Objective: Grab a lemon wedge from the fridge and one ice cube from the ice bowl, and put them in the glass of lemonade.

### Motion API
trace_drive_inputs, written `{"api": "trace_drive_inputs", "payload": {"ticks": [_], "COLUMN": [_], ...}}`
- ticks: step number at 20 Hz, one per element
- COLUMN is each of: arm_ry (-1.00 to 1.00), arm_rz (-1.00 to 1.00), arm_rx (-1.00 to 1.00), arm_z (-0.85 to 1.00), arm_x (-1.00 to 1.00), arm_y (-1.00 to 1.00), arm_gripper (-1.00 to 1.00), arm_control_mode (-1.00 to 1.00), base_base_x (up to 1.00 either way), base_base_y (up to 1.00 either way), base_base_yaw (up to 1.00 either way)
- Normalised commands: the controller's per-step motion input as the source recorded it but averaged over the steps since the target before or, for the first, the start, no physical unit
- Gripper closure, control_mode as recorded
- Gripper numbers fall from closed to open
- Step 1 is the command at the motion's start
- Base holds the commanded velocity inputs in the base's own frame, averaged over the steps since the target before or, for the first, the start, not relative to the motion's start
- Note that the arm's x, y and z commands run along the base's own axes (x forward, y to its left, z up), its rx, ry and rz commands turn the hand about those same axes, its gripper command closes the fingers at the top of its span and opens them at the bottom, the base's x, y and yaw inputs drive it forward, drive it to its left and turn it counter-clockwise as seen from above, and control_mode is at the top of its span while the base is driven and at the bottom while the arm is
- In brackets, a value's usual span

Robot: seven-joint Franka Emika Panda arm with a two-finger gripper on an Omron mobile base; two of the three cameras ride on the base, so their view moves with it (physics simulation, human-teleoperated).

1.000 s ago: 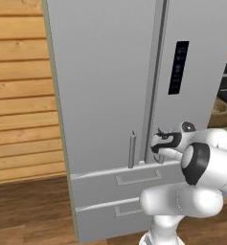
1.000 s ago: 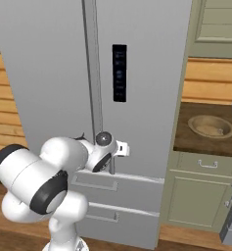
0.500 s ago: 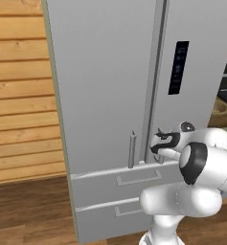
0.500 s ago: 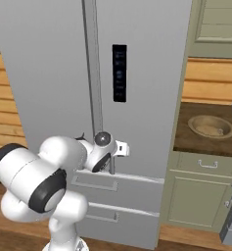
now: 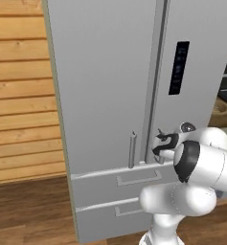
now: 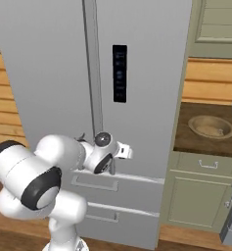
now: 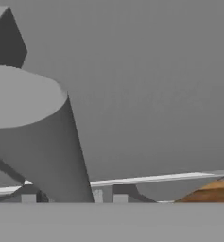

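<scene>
Wooden plank walls flank the fridge (image 5: 105, 95), whose two upper doors are closed, with a black panel (image 6: 119, 73) on the right-hand door and two drawers below. Beside it, a beige-green cabinet carries a dark counter (image 6: 186, 142), and the ice bowl (image 6: 211, 126) sits on that counter, well apart from the arm. At the foot of the upper doors the pincer (image 5: 159, 146) is up against the upper part of the right door's vertical handle (image 7: 38, 142), which looms large and close in the hand view. Whether the pincer is clamped on the bar or merely around it cannot be told. The left door's short handle (image 5: 132, 149) stands just beside.
</scene>
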Motion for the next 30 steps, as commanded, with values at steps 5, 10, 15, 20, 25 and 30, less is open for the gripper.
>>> {"api": "trace_drive_inputs", "payload": {"ticks": [5,10,15,20,25,30], "arm_ry": [-0.05,0.00,0.00,0.00,-0.04,-0.05], "arm_rz": [-0.17,-0.10,-0.10,-0.10,0.00,0.04], "arm_rx": [0.11,0.18,0.18,0.13,0.00,0.00], "arm_z": [0.10,0.43,0.47,0.11,0.77,1.00], "arm_x": [-0.60,-0.99,-1.00,-0.87,-0.88,-0.89], "arm_y": [-1.00,-1.00,-1.00,-0.75,-0.18,0.02], "arm_gripper": [1.00,1.00,1.00,-1.00,-1.00,-1.00], "arm_control_mode": [-1.00,-1.00,-1.00,-1.00,-1.00,-1.00], "base_base_x": [0.00,0.00,0.00,0.00,0.00,0.00], "base_base_y": [0.00,0.00,0.00,0.00,0.00,0.00], "base_base_yaw": [0.00,0.00,0.00,0.00,0.00,0.00]}}
